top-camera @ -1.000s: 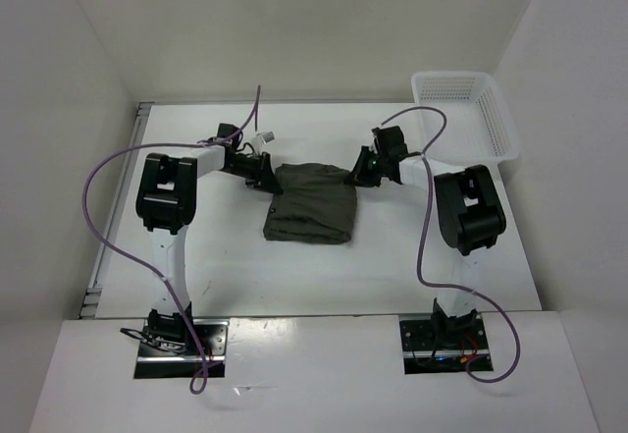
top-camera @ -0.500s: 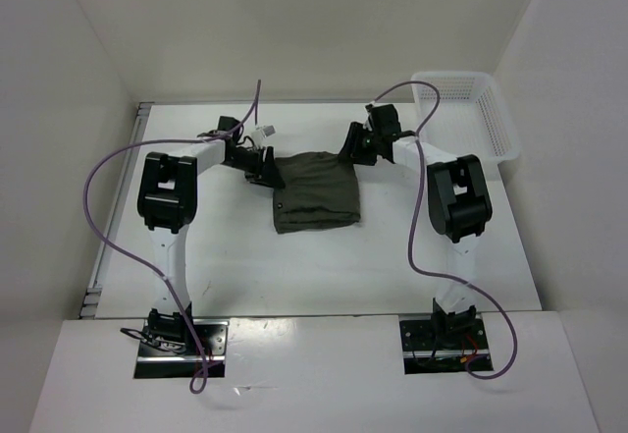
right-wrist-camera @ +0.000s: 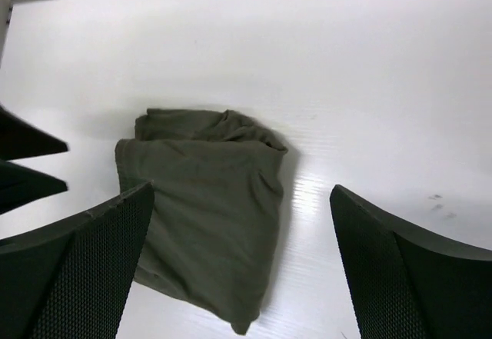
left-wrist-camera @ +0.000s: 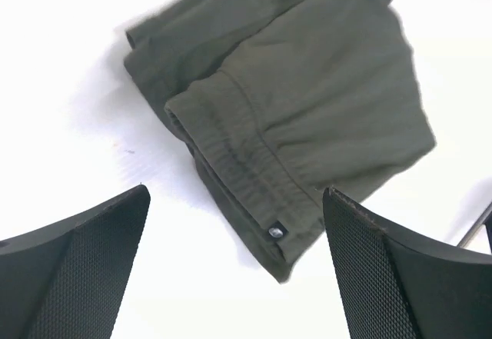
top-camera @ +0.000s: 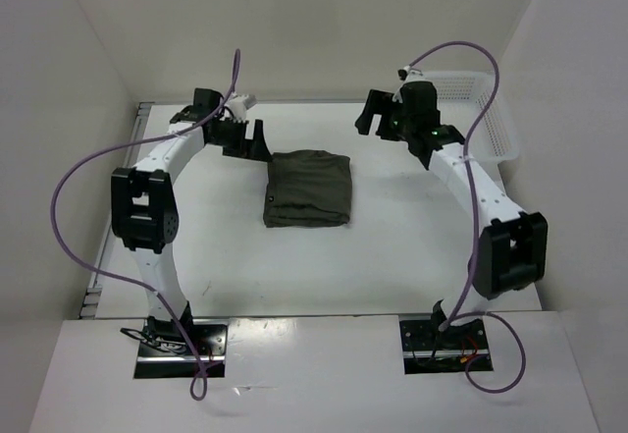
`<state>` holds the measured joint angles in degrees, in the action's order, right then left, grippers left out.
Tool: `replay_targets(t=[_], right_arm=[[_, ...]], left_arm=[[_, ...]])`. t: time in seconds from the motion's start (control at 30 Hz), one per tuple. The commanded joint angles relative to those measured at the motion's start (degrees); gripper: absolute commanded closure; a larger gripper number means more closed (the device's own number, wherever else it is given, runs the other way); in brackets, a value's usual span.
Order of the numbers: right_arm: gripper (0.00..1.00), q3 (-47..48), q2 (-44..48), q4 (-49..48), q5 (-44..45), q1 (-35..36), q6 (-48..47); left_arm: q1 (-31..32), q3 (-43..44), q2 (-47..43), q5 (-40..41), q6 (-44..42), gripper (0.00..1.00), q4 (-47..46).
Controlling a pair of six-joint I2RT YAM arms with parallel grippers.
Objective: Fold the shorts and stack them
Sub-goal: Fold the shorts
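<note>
Shorts (top-camera: pixel 308 189): folded into compact rectangle, mid-table, lying free. Soft matte olive cloth, gathered waistband along one edge (small metal stud near corner), far edge slightly rumpled. Left gripper (top-camera: pixel 250 141) just beside far-left corner, spread wide, holding nothing. Right gripper (top-camera: pixel 368 121) apart at far right, likewise spread, empty. Judged folded; stacking probably next. Needs pinch through all layers.

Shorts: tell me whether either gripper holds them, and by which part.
Nothing is held. The left gripper and right gripper both stand open, off the shorts, which lie folded on the table.
</note>
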<state>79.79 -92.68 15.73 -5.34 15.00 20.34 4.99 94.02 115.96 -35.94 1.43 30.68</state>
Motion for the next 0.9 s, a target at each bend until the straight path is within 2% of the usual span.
replay_targets(t=[0.0, 0.13, 0.2, 0.27, 0.33, 0.37, 0.4, 0.47, 0.67, 0.87], right_arm=[[0.00, 1.9, 5.4, 7.2, 7.4, -0.4, -4.5], [0.00, 2.6, 10.6, 10.6, 11.0, -1.7, -4.6], [0.00, 1.2, 13.7, 10.6, 6.8, -5.2, -4.0], [0.00, -0.4, 15.7, 11.2, 6.0, -7.1, -2.3], [0.00, -0.4, 17.1, 13.0, 8.6, -7.7, -2.3], [0.00, -0.4, 17.9, 13.8, 10.9, -8.4, -2.3], [0.00, -0.4, 18.8, 14.3, 11.7, -8.4, -2.3], [0.00, -0.9, 20.2, 14.3, 14.0, -8.4, -3.4], [0.00, -1.0, 22.1, 14.3, 16.4, -8.9, -4.7], [0.00, -4.1, 24.0, 13.2, 15.2, -8.9, -4.7]], left_arm=[[-1.3, -1.0, -7.9, 2.9, -1.4, 0.00, 0.9], [-7.4, -1.0, -12.5, 7.1, -1.4, 0.00, 0.9], [-13.7, -1.0, -14.0, 2.8, -1.4, 0.00, 0.9], [-17.7, -4.8, -15.6, 2.5, -1.4, 0.00, -1.1], [-22.2, -7.3, -18.8, 6.4, -1.4, 0.00, -3.1], [-22.8, -8.4, -21.2, 9.5, -1.4, 0.00, -3.1], [-22.8, -10.6, -22.3, 16.9, -1.4, 0.00, -3.8], [-22.8, -11.6, -23.9, 23.3, -1.4, 0.00, -3.7], [-22.8, -13.9, -26.6, 30.1, -1.4, 0.00, -3.2], [-22.8, -14.6, -28.2, 30.7, -1.4, 0.00, -3.7]])
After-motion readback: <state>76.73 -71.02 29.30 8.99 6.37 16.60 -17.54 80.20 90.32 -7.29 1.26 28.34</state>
